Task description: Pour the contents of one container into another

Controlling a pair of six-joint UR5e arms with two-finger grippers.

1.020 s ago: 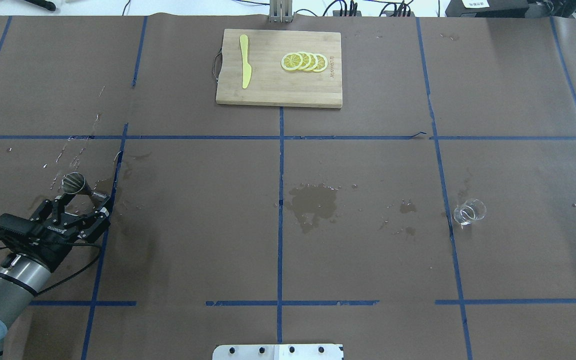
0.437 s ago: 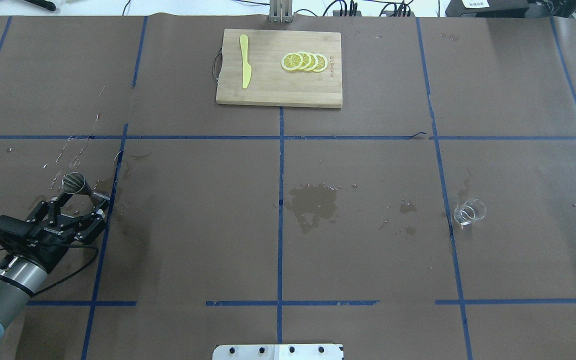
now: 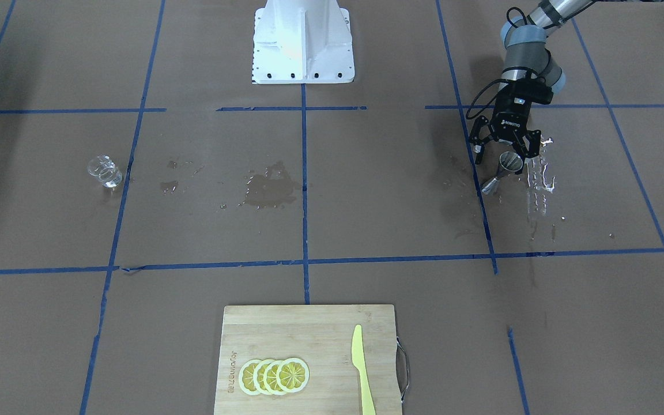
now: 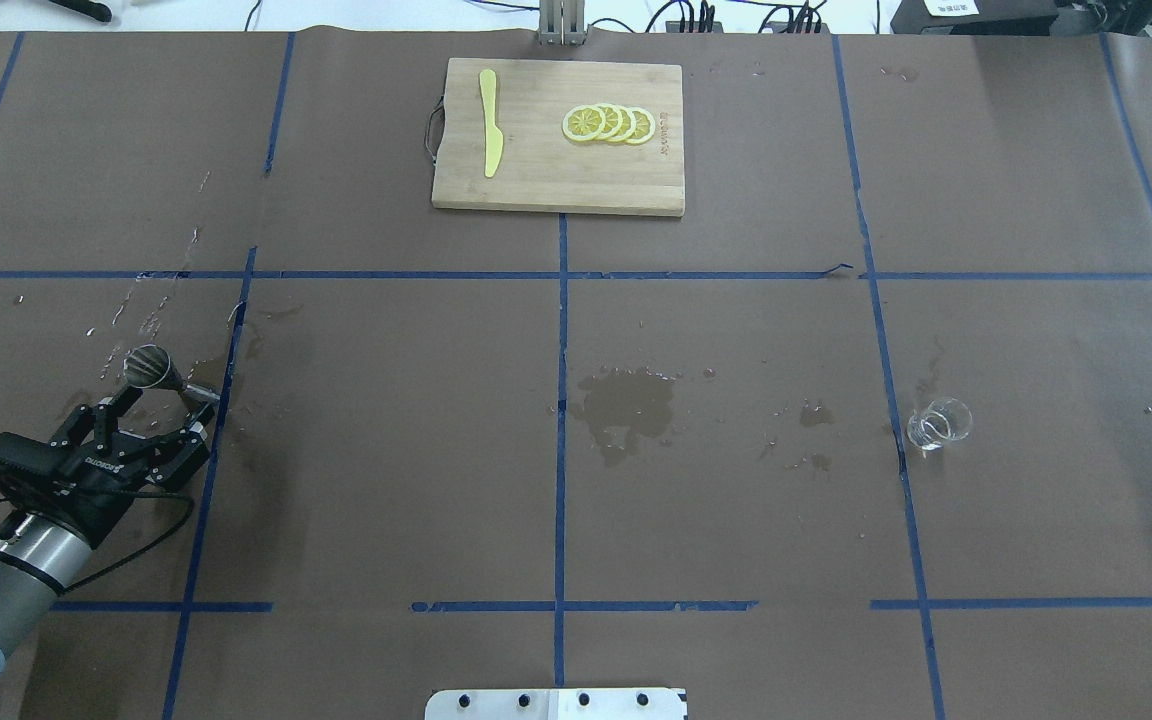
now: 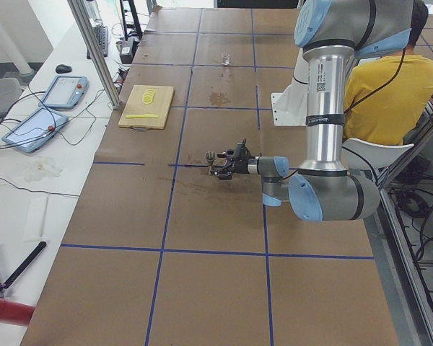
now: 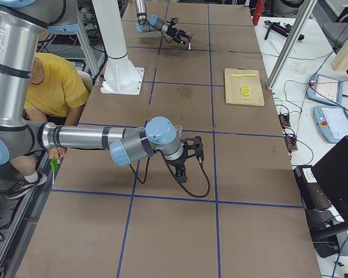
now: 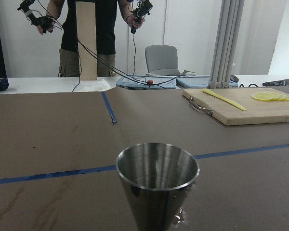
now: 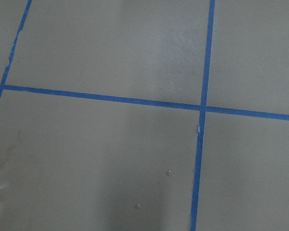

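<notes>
The steel jigger [image 4: 151, 368] stands upright on the wet paper at the table's left, among water drops; it also shows in the front view [image 3: 507, 163] and fills the left wrist view [image 7: 157, 180]. My left gripper [image 4: 160, 415] [image 3: 505, 151] is open, with its fingers spread just short of the jigger and nothing between them. The clear glass cup [image 4: 939, 422] [image 3: 104, 171] stands alone far off on the right side. My right gripper [image 6: 191, 149] shows only in the exterior right view, high over bare paper, and I cannot tell its state.
A wooden cutting board [image 4: 556, 170] with lemon slices [image 4: 608, 123] and a yellow knife [image 4: 489, 120] lies at the far middle. A dark wet patch [image 4: 626, 405] marks the table's centre. The robot's base plate [image 3: 303, 40] sits at the near edge.
My left gripper has drawn back a little toward the robot, away from the jigger, which stays standing. The glass cup has not moved.
</notes>
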